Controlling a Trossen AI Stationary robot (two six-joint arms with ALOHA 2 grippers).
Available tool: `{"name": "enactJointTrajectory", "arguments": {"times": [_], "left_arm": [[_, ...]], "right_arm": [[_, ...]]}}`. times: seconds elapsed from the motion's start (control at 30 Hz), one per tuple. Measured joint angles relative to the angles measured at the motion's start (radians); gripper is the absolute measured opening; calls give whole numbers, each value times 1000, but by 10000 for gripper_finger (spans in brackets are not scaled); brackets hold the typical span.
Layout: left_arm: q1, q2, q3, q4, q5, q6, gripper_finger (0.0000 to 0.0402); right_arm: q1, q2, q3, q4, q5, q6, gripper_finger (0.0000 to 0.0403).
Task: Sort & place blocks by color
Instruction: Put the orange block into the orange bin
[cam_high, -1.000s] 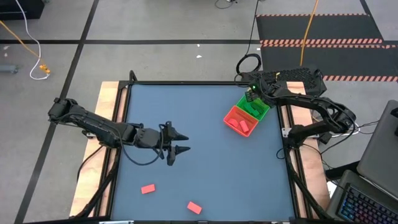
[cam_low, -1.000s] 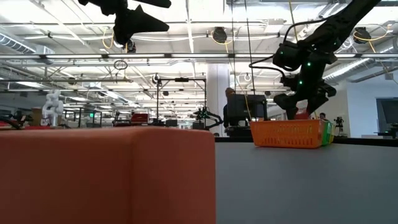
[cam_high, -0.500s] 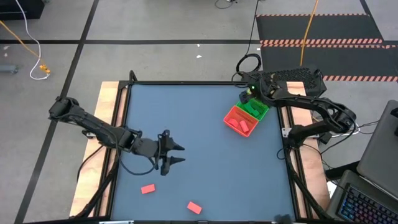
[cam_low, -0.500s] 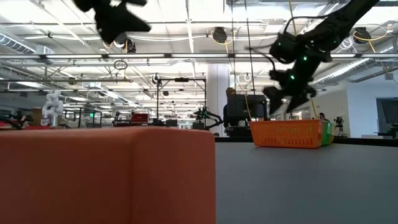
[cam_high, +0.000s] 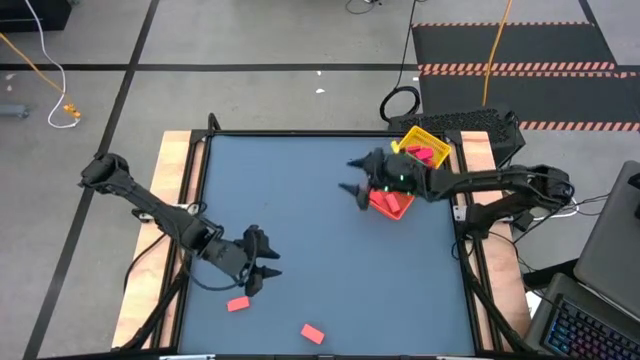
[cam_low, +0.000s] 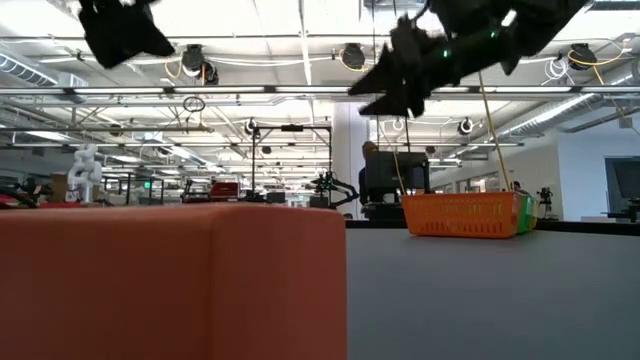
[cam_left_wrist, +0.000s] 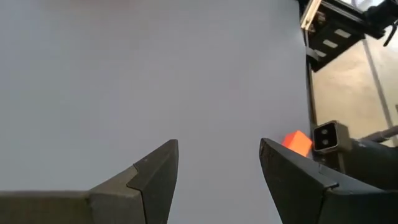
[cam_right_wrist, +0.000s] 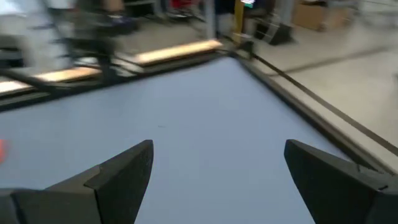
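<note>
Left gripper jaws wide, nothing between them; it hangs over the tabletop at about 8 o'clock from centre, with one red block just beside it at its 7 o'clock and a second red block further off toward 5 o'clock near the front edge. Left wrist view shows the same wide gap over bare blue surface, plus one orange-red block near the tabletop edge; can't tell which of the two that is. Right gripper jaws also wide and empty, at about 1 o'clock from centre, right at the 9 o'clock side of the tray. High view shows the tray's yellow end with pink blocks in it and a red section with blocks; the middle is hidden under the right arm. Right wrist view shows only spread fingers over bare tabletop, no tray. Low view adds height: both grippers well above the surface, left, right; the tray reads as an orange basket, and a big orange-red block fills the near foreground.
</note>
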Motion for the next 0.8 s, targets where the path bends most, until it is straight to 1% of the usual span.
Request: {"name": "enactJointTrajectory", "arguments": {"times": [0.07,0.2,0.3,0.37,0.4,0.53,0.6,0.7,0.8], "left_arm": [[-28,0,44,-61,-37,-20,225],[-91,2,139,-192,-104,-74,225],[-132,47,203,-313,-114,-135,225],[-164,91,238,-424,-112,-196,225],[-177,121,256,-461,-99,-224,225],[-225,253,302,-603,25,-320,225],[-243,319,329,-627,68,-338,225],[-273,400,337,-701,105,-366,225],[-288,464,338,-685,156,-407,225]], "right_arm": [[70,0,17,1,14,5,357],[202,0,55,-36,94,7,357],[282,0,58,-41,153,26,357],[327,0,58,-43,190,47,357],[347,0,58,-47,201,60,357],[423,0,58,-53,218,106,357],[456,0,58,-46,218,127,357],[497,0,58,-47,222,148,357],[531,0,58,-46,274,157,357]]}}
